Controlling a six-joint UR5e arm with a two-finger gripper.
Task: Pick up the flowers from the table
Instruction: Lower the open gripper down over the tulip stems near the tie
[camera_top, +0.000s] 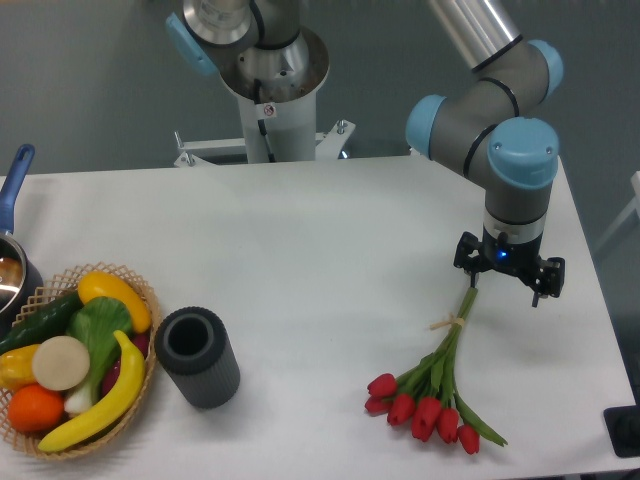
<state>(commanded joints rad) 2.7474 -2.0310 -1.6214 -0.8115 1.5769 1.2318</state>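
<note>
The gripper (508, 282) is seen poised just above the stem ends of the flowers (432, 391), which lie below and leftward of it on the table (330, 240), and its jaws are wide open.

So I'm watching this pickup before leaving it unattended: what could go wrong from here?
1. The gripper sits over the thin stem ends of the flowers, far from the heavy red heads, so the bunch may droop or slip once lifted.
2. Its fingers are spread wide above the table, but they do not yet straddle the stems; a miss is possible.
</note>
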